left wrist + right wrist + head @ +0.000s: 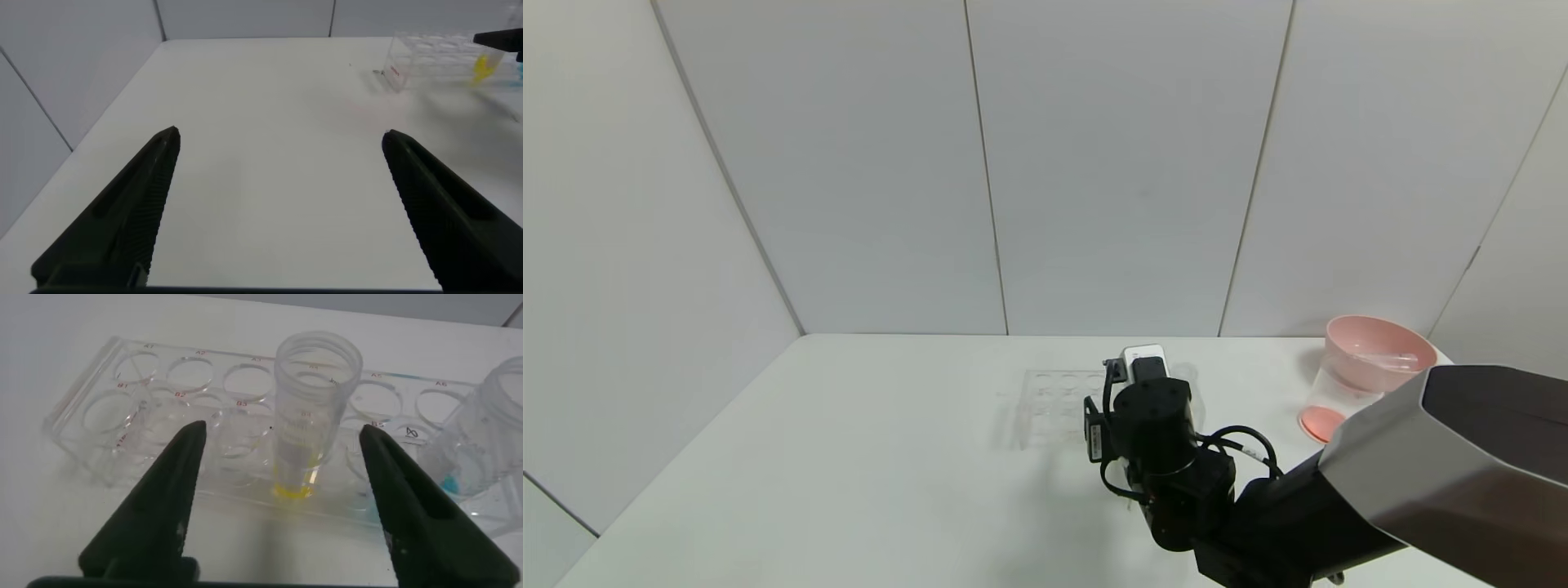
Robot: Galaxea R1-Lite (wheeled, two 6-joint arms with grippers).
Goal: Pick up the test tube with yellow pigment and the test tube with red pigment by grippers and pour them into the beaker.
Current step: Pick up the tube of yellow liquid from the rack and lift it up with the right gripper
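Yellow-tinted clear test tube (pixel 301 425) upright in clear plastic rack (pixel 98 429), seen by both wrists, right gripper (pixel 282 469) spread open around it, left gripper (pixel 282 175) open over white table (pixel 261 106).

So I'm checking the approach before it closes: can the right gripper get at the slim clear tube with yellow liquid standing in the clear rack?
Probably yes. The right gripper is open, its fingers either side of the yellow-liquid tube, which stands upright in the clear many-holed rack; nothing sits between them.

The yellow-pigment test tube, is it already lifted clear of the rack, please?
No, the yellow-pigment test tube stands upright in the rack.
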